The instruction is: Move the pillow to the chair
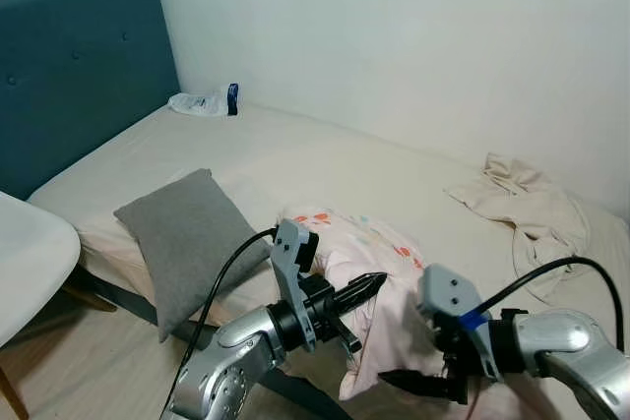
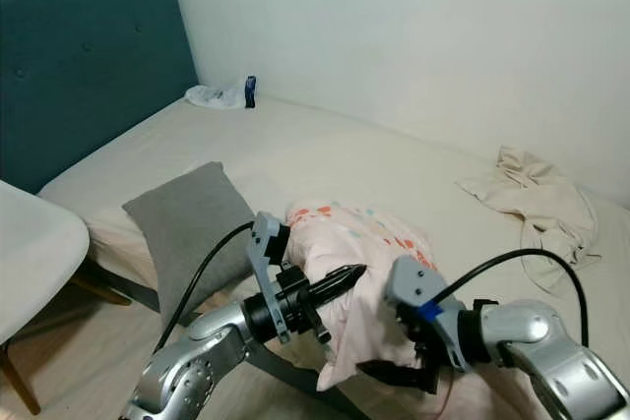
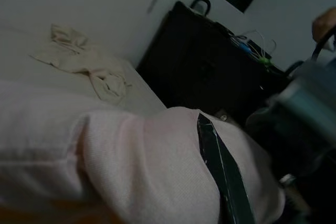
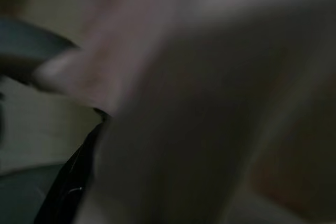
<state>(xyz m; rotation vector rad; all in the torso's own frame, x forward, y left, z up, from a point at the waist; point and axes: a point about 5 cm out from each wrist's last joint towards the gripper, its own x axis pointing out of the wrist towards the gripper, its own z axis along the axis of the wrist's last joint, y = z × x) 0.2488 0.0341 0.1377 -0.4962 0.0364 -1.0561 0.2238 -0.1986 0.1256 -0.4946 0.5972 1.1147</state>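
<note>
A pink patterned pillow (image 1: 369, 243) lies at the near edge of the bed (image 1: 295, 150), its front part hanging over the edge. My left gripper (image 1: 366, 292) holds the pillow's left side, one black finger (image 3: 224, 174) lying on the pink cloth. My right gripper (image 1: 415, 382) is low on the pillow's right side, and pink fabric covers its finger (image 4: 73, 182). A grey pillow (image 1: 187, 233) rests further left on the bed, touched by neither gripper. The white chair (image 1: 30, 253) stands at the far left beside the bed.
A teal headboard (image 1: 79, 66) rises at the left. A crumpled beige cloth (image 1: 527, 209) lies on the bed's right side. A white bag (image 1: 197, 103) and a small blue bottle (image 1: 232, 98) sit in the far corner. A black cabinet (image 3: 210, 72) stands beyond the bed.
</note>
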